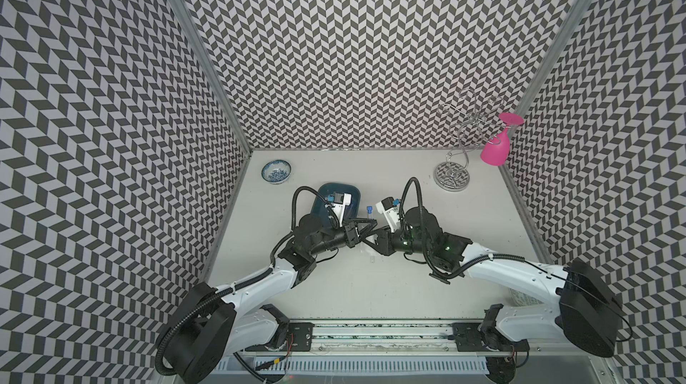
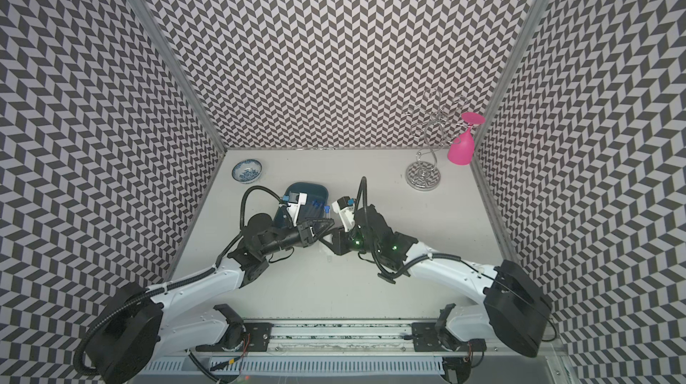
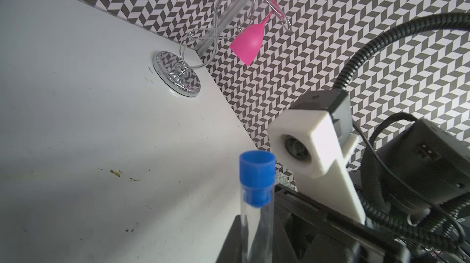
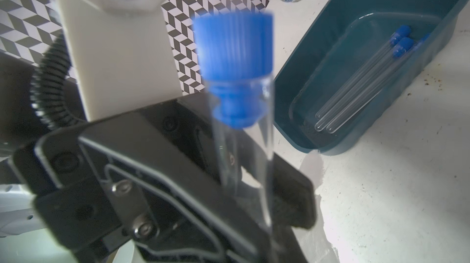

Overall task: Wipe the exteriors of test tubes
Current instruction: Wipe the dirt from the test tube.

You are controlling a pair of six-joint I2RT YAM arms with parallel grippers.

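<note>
Three of the four test tubes (image 4: 361, 81) are lying side by side in the dark teal tub (image 4: 325, 45), blue caps all pointing the same way, and nothing else is showing in there with them. The fourth tube (image 4: 243, 147) is being held up in the air just beside the tub, cap up, on the side facing the wire rack.

The left claw (image 1: 373, 224) is looking pinched narrow around that tube's upper half. In the right wrist view the glass is running down between one black finger and a pad. The right claw (image 1: 372, 244) is crowding in right next to it, open just a little, but I can't tell whether it's gripping anything. A pale see-through wipe sheet (image 4: 320, 244) is showing beside the tube in that same view, and I can't say if it's being held.

Progress-wise, I'm guessing exactly one tube is being worked on. The three in the tub could be waiting or already done, since the glass is looking equally clear either way.

Other containers: a blue-and-white bowl (image 1: 276, 171) is sitting beyond the tub toward the back wall and looking empty. A pink wine glass (image 1: 495, 148) is hanging upside down off the chrome wire rack (image 1: 452, 177), well apart from the tub, so it's holding nothing.
</note>
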